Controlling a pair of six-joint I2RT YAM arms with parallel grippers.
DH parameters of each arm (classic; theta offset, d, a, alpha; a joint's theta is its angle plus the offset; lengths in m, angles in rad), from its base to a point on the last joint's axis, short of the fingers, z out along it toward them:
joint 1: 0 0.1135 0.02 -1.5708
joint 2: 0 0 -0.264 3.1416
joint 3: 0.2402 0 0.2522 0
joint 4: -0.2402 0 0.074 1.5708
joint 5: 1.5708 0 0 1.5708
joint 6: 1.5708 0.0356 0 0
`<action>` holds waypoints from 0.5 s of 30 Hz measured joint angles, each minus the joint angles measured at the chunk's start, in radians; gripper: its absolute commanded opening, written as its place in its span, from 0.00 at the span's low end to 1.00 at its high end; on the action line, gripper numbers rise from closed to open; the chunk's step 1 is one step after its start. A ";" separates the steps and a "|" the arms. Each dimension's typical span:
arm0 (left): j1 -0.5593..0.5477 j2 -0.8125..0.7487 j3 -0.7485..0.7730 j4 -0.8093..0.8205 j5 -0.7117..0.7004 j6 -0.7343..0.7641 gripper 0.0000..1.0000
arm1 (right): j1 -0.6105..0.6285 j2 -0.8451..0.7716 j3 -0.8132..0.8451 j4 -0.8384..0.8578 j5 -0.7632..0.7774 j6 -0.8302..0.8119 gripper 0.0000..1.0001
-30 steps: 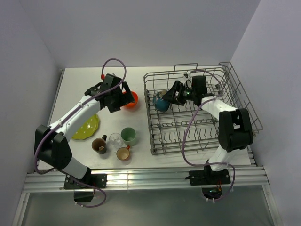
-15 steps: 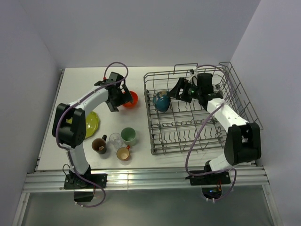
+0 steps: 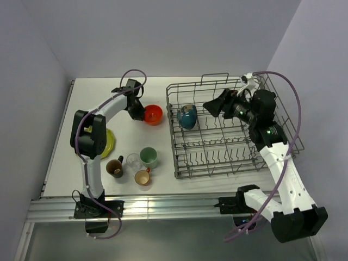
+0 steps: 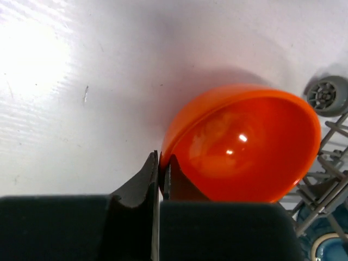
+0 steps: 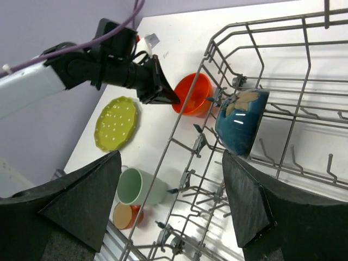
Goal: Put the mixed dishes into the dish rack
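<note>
backed right gripper (image 3: pixel 213 106) off the blue-outside cream-inside bowl (image 3: pixel 187 116) since a second ago, fingers now spread wide over the dish rack (image 3: pixel 175 147). nearest: small orange cup (image 3: pixel 142 177), dark brown mug (image 3: pixel 115 167), clear glass (image 3: pixel 134 161), pale green cup (image 3: pixel 148 156) clustered, yellow-green plate (image 3: pixel 106 142) to their left. farther back: left gripper (image 4: pixel 161 163) pinching the rim of the orange-red bowl (image 4: pixel 244 147) just left of the rack, blue bowl on its side in the rack's far left corner.

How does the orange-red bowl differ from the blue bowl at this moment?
The orange-red bowl is outside the dish rack, to its left; the blue bowl stands on its edge inside the rack. The left gripper pinches the orange-red bowl's rim; nothing holds the blue bowl. The orange-red bowl is one colour throughout; the blue bowl is cream inside. Both are round bowls of similar size.
</note>
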 measured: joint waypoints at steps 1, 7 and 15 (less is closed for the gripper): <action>0.002 0.000 0.000 -0.003 -0.004 -0.003 0.00 | 0.006 -0.017 0.002 -0.012 0.005 -0.005 0.82; 0.003 -0.114 -0.099 -0.036 -0.019 -0.002 0.00 | 0.171 -0.028 0.028 -0.071 0.036 -0.061 0.80; -0.040 -0.557 -0.166 -0.180 -0.094 0.063 0.00 | 0.552 0.109 0.135 -0.170 0.159 -0.254 0.76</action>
